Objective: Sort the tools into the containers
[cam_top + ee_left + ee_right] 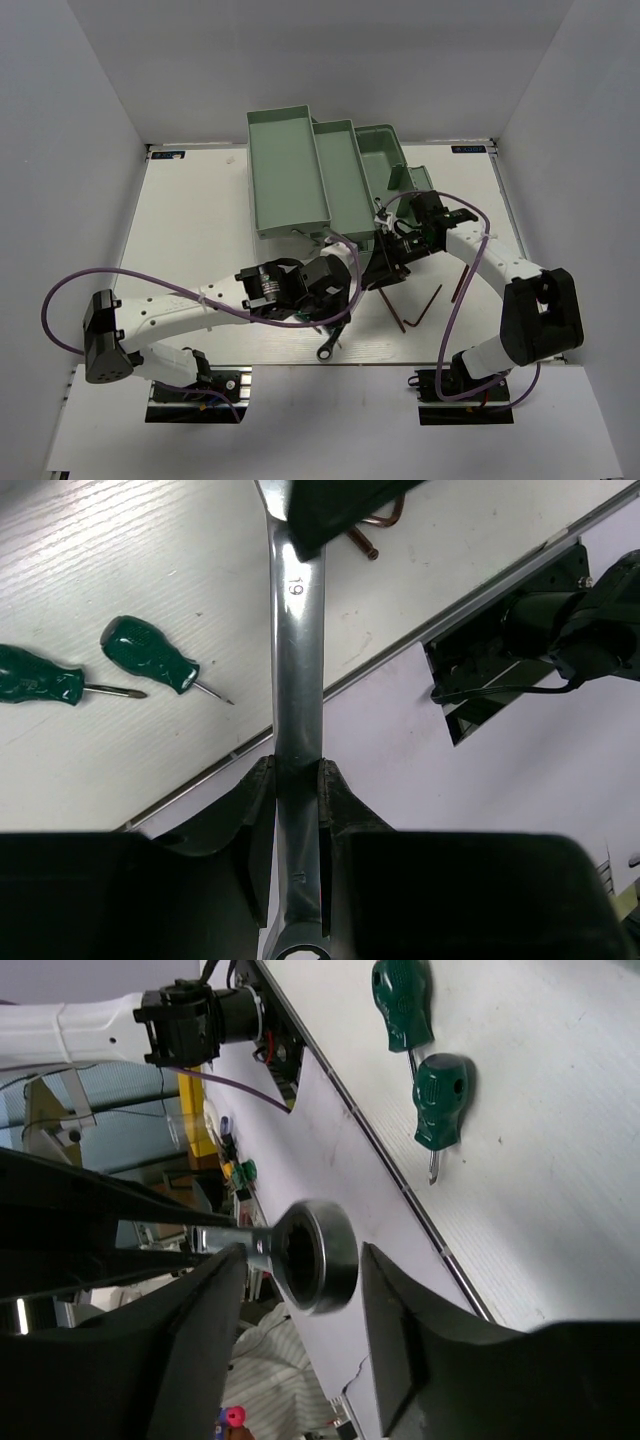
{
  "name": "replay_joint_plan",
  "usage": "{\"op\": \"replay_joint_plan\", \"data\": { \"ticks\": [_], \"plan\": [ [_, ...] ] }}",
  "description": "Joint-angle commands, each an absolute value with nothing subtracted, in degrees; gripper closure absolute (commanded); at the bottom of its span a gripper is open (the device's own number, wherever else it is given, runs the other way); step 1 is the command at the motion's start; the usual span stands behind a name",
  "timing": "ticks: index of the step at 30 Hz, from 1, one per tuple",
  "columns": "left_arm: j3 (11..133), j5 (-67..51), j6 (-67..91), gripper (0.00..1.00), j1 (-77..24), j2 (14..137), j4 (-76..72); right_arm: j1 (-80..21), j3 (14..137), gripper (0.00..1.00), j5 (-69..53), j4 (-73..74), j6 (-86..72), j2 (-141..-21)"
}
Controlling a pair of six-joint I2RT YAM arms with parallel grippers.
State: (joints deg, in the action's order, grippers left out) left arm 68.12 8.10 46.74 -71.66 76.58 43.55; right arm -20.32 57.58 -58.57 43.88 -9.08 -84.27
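Note:
My left gripper [297, 765] [350, 290] is shut on the shaft of the long silver wrench [297, 630], marked 19, and holds it off the table. The wrench's near ring end [325, 351] sticks out behind the jaws. My right gripper [300, 1255] [386, 262] is open, its jaws on either side of the wrench's far ring end [315, 1255] without gripping it. Two green-handled screwdrivers [150, 655] [40, 675] lie side by side on the white table; they also show in the right wrist view [440, 1100] [402, 1000]. The mint-green toolbox [285, 170] stands open at the back. The short wrench is out of view.
Thin L-shaped hex keys [420, 308] [460, 283] lie on the table right of the grippers, left of the right arm's elbow. A purple cable loops off each arm. White walls close in the table on both sides.

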Motion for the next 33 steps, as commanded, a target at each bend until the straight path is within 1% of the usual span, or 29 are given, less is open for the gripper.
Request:
{"op": "replay_joint_plan", "data": {
  "ticks": [1, 6, 7, 9, 10, 11, 12, 19, 20, 21, 22, 23, 24, 26, 29, 30, 33],
  "plan": [
    [71.1, 7.21, 46.49, 1.0, -72.33, 76.03, 39.29, -20.65, 57.66, 0.46, -58.97, 40.35, -12.04, -84.2],
    [71.1, 6.68, 46.49, 1.0, -72.33, 76.03, 38.06, -20.57, 56.43, 0.55, -59.32, 38.23, -13.62, -83.94],
    [71.1, 6.68, 46.49, 1.0, -72.33, 76.03, 38.06, -20.57, 56.43, 0.6, -59.41, 38.15, -13.62, -83.94],
    [71.1, 6.68, 46.49, 1.0, -72.33, 76.55, 38.06, -20.48, 56.34, 0.75, -60.64, 37.97, -13.54, -83.94],
    [71.1, 7.29, 46.49, 1.0, -72.33, 76.55, 38.06, -20.3, 56.34, 0.8, -60.99, 38.14, -13.45, -83.94],
    [71.1, 7.29, 45.97, 1.0, -72.33, 76.55, 38.06, -20.3, 56.51, 0.91, -61.61, 38.67, -13.1, -83.85],
    [71.1, 7.29, 45.97, 1.0, -72.33, 76.55, 37.53, -20.22, 56.6, 1.0, -61.87, 38.93, -12.4, -83.85],
    [72.95, 8.35, 45.44, 1.0, -72.33, 77.78, 38.14, -17.67, 59.41, 1.0, -67.05, 43.23, -8.53, -83.67],
    [73.47, 8.96, 45.44, 0.98, -72.33, 77.78, 38.14, -16.88, 59.85, 1.0, -67.41, 44.63, -7.22, -83.67],
    [73.48, 9.49, 45.44, 0.92, -72.33, 77.78, 38.67, -16.53, 60.29, 1.0, -67.85, 45.52, -5.9, -83.85],
    [73.48, 10.36, 45.44, 0.83, -72.33, 76.74, 39.45, -15.57, 62.12, 1.0, -67.94, 47.35, -4.67, -84.11],
    [73.48, 10.98, 45.44, 0.6, -72.33, 76.12, 39.46, -14.43, 62.75, 1.0, -68.37, 48.77, -3.96, -84.46],
    [74.0, 12.2, 45.44, 0.48, -72.33, 75.33, 40.42, -13.98, 64.32, 1.0, -68.47, 51.04, -2.48, -84.64],
    [74.0, 13.35, 45.44, 0.3, -72.33, 72.7, 41.91, -11.69, 67.92, 1.0, -67.16, 55.34, -0.44, -85.51],
    [74.0, 15.46, 45.97, 0.26, -72.33, 69.97, 44.29, -8.71, 73.45, 1.0, -63.83, 58.09, 5.62, -86.04],
    [74.0, 16.6, 45.97, 0.2, -72.33, 68.05, 44.99, -7.92, 74.52, 1.0, -63.03, 59.57, 6.93, -86.04],
    [74.7, 18.45, 45.97, 0.19, -72.33, 64.09, 46.75, -3.01, 80.23, 1.0, -64.15, 64.05, 9.39, -87.62]
  ]
}}
